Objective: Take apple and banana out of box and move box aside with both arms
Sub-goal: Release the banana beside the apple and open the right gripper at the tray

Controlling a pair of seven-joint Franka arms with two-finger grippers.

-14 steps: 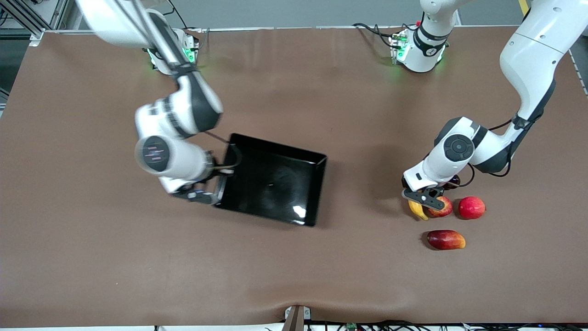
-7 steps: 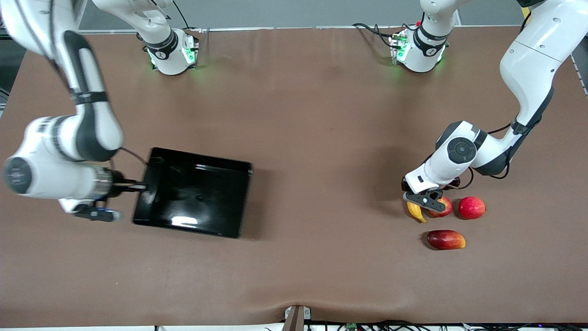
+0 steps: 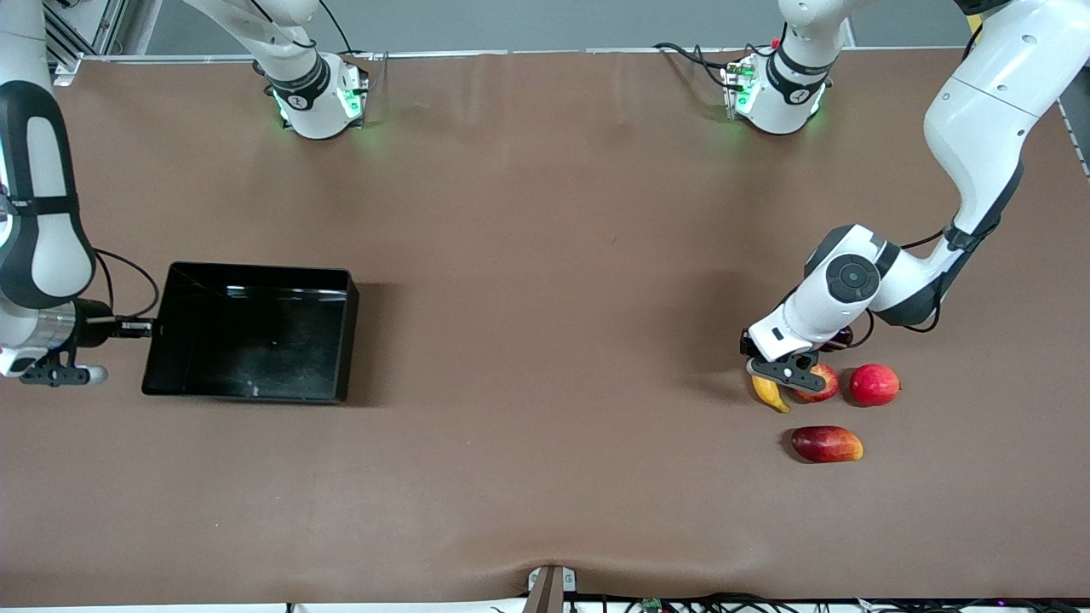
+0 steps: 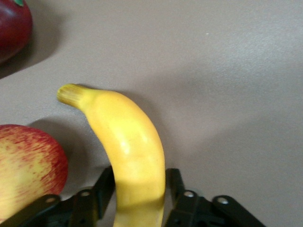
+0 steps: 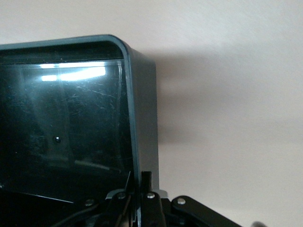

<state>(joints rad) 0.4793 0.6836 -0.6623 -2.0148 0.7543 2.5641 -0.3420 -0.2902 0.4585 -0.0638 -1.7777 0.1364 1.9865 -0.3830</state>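
Observation:
The yellow banana (image 4: 128, 142) lies on the table beside the red and yellow apple (image 4: 23, 165). My left gripper (image 4: 141, 172) is low over the banana's thick end, open, with one finger on each side of it. In the front view that left gripper (image 3: 783, 372) covers part of the banana (image 3: 769, 393) and the apple (image 3: 819, 386). The black box (image 3: 255, 271) is at the right arm's end of the table. My right gripper (image 3: 140, 326) is shut on the box's end wall (image 5: 142, 94), which passes between the fingers of the right gripper (image 5: 139, 182).
A uniformly red round fruit (image 3: 874, 384) sits beside the apple, toward the left arm's end. A dark-red mango (image 3: 826, 443) with a yellow tip lies nearer to the front camera than these. The brown table (image 3: 545, 255) spreads wide between the box and the fruits.
My right arm has swung the box from the table's middle to the right arm's end, and the box has turned. My left gripper has stayed low over the banana beside the apple.

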